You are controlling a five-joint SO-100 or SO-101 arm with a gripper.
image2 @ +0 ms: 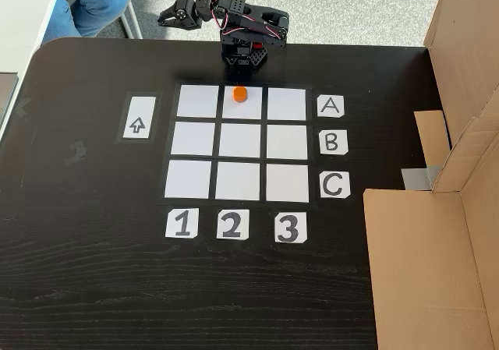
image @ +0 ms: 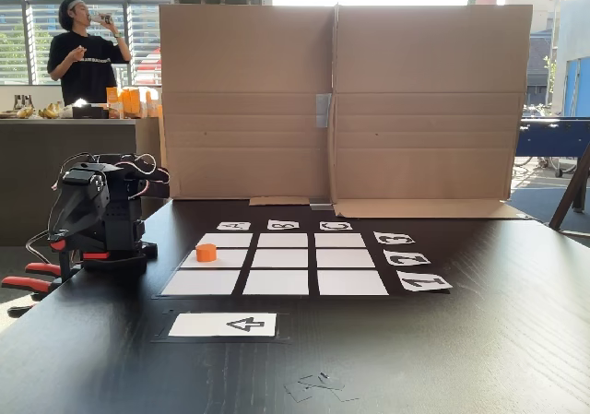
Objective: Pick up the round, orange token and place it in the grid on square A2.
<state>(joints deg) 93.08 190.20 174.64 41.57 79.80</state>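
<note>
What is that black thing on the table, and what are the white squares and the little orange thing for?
The black thing is a small robot arm with a two-finger gripper at its end. It is folded up at the table's edge and holds nothing; the fingers are closed. One picture is taken low from the side, the other from above. On the dark table lies a grid of nine white squares, with cards lettered A, B, C and numbered 1, 2, 3 beside it. The orange token sits on the square in row A, column 2. A card with an arrow lies nearby, and a cardboard wall stands behind.
</note>
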